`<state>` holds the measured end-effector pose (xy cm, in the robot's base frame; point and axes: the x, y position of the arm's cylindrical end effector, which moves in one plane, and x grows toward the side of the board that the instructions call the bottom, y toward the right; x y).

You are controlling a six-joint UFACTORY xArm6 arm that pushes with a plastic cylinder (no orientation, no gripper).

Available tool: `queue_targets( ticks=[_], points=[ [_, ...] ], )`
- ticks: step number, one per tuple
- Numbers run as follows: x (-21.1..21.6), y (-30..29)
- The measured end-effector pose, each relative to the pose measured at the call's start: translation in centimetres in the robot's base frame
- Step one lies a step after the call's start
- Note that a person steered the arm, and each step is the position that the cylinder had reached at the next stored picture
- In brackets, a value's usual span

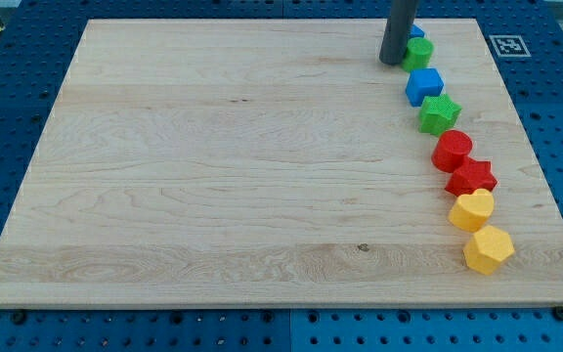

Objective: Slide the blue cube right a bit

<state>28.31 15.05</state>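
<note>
bare board (213,166) left, green cylinder blocking right

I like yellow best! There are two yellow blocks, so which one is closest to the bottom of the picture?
The yellow block at the chain's very end, lowest in the view. The other yellow block sits just above it, touching the red star.

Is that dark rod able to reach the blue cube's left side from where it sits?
Probably yes: my tip sits just up-left of the blue cube, with bare board beside its left face.

Surface (213,176): pale wooden board on blue pegboard.
Blocks: single curved file down the view's right.
Order, top down: partly hidden blue block, green cylinder, blue cube (424,86), green star (439,114), red cylinder (452,151), red star (471,177), two yellow blocks.
</note>
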Motion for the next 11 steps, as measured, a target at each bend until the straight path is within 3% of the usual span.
queue_targets(
  ticks=[1, 5, 11],
  points=[
    [0.1, -1.3],
    [6.9, -3.5],
    [7.0, 0.0]
  ],
)
